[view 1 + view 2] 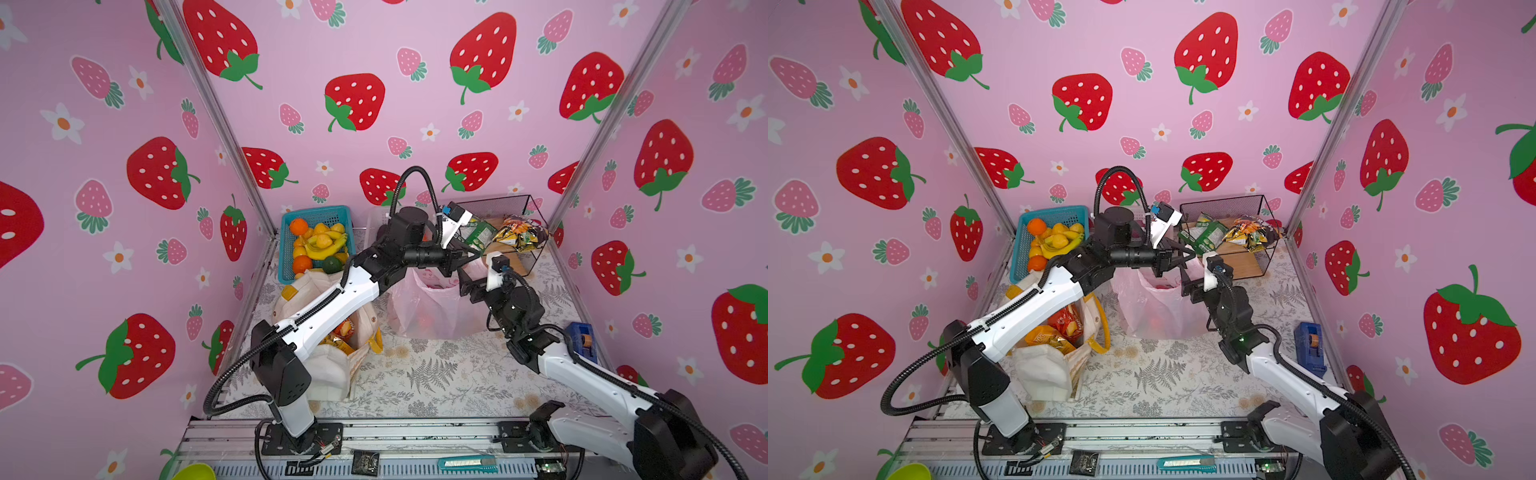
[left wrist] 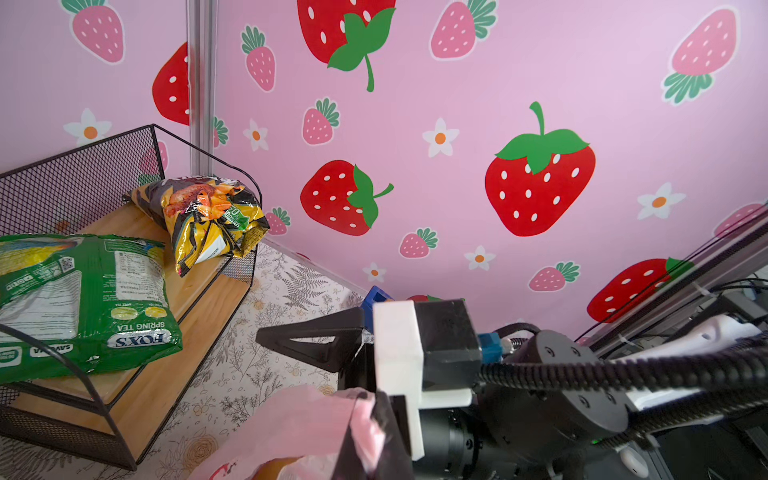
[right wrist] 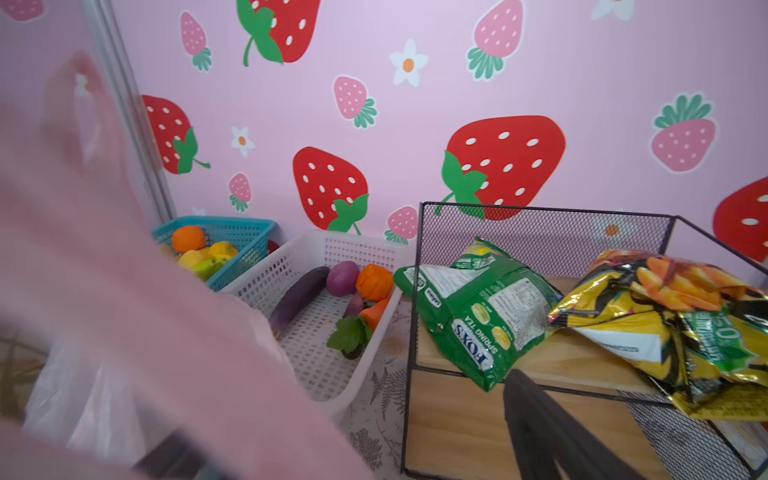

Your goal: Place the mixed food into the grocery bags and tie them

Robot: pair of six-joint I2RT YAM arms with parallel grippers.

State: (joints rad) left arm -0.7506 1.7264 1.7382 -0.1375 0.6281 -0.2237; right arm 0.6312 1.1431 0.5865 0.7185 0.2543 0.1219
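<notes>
The pink plastic grocery bag (image 1: 432,307) (image 1: 1154,309) stands open mid-table with something red inside. My left gripper (image 1: 471,254) (image 1: 1183,254) (image 2: 374,432) reaches across and is shut on the bag's far rim, holding it up. My right gripper (image 1: 465,280) (image 1: 1185,282) hangs open at the same rim, with one finger (image 3: 536,415) bare and pink film blurring over the other. The canvas tote (image 1: 332,374) (image 1: 1042,374) lies under the left arm with orange snack packets (image 1: 1054,328) in it. Toy vegetables (image 3: 336,291) lie in a white basket (image 3: 316,374).
A black wire basket (image 1: 528,203) (image 3: 540,232) at the back right holds a green packet (image 3: 478,320) and a yellow packet (image 3: 665,324). A blue basket (image 1: 286,257) of fruit sits at the back left. A blue tape dispenser (image 1: 582,336) stands at the right edge.
</notes>
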